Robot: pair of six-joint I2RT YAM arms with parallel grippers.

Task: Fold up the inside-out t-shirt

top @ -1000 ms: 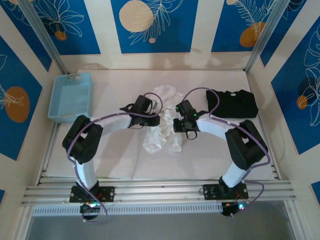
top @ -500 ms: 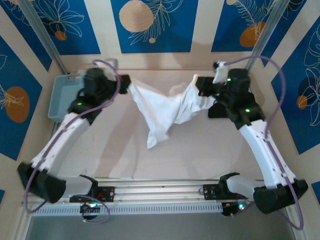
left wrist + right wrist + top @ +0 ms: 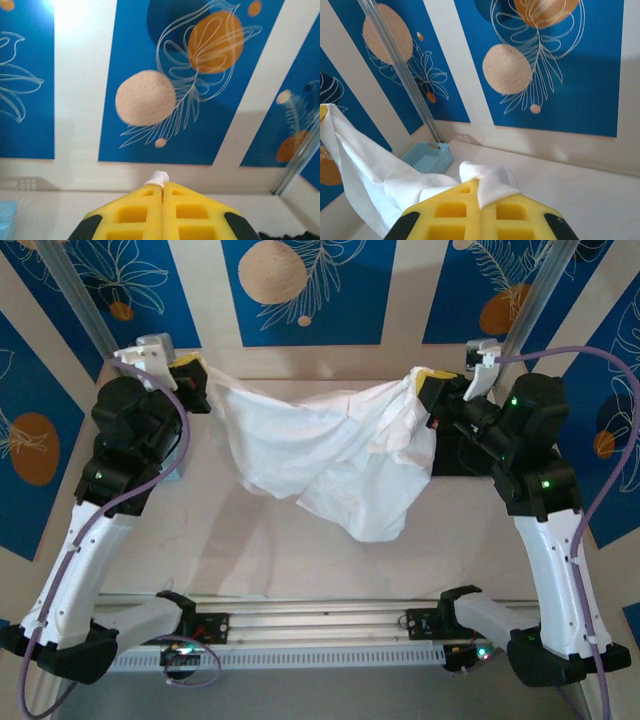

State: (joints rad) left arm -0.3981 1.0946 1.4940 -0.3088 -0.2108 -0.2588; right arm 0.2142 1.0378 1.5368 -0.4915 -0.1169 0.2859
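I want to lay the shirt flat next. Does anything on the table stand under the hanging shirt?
Nothing visible does. The white shirt hangs from the shut left jaws and right jaws above a bare stretch of table. The black garment lies off to the right, by the shirt's right edge.

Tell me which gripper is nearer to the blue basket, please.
Left. The left gripper hangs raised close by the blue basket; the right gripper hangs across the table from it.
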